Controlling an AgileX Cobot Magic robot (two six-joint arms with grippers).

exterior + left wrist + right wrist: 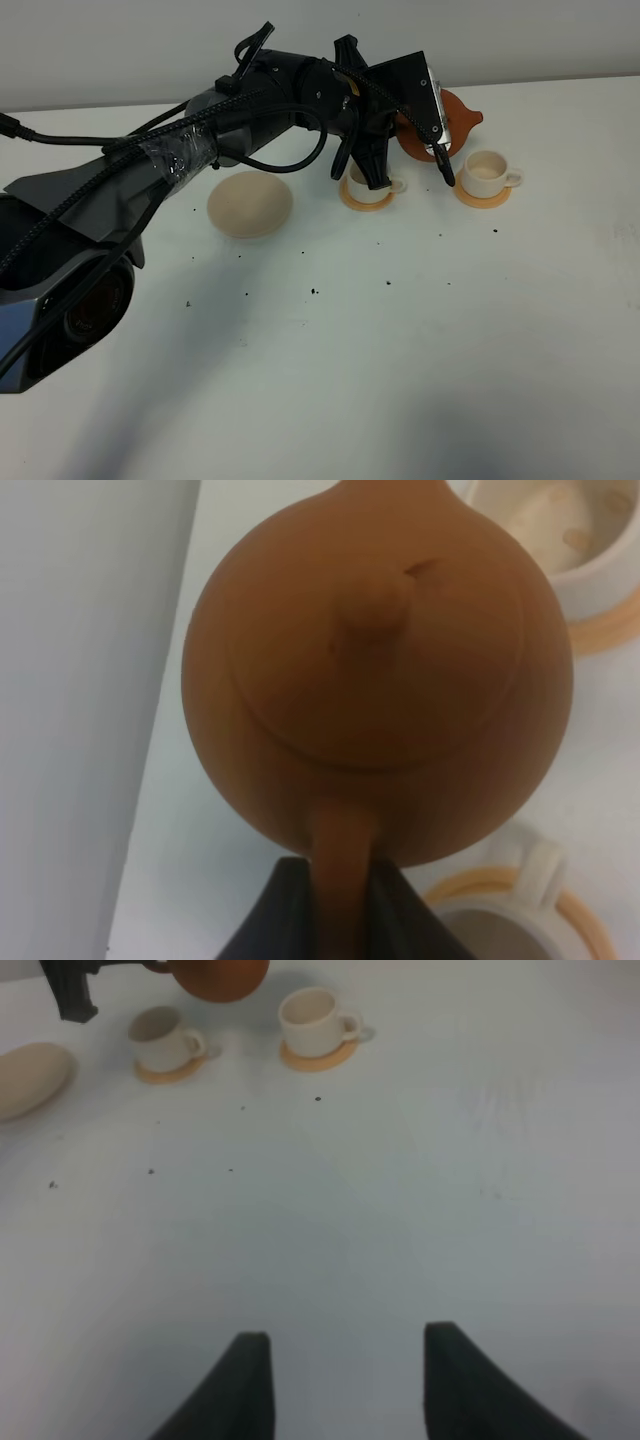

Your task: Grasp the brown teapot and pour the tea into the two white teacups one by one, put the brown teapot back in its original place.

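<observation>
— Since you're standing nearer, what has the left gripper (pixel 340 920) got?

— Its fingers (pixel 285 920) are pinched tight on the loop handle of the teapot (pixel 458 115), one dark pad on either side of it. The round body sticks straight out past the fingertips, with the lid on and the spout pointing away from them.

— And the cups?

— The near cup (pixel 160 1035) sits just beside those fingers, almost under them, on its orange coaster (pixel 170 1068). The far cup (pixel 487 172) is out beyond the spout, on a second coaster (pixel 482 199). What is inside either one I cannot tell.

— The saucer (pixel 250 204)?

— Back behind the fingers, alongside the arm, and well apart from the teapot.

— The right gripper (pixel 345 1335)?

— Fingers partly open with nothing between them, high over the white table (pixel 400 1180). Both cups and the teapot lie well ahead of its fingertips.
</observation>
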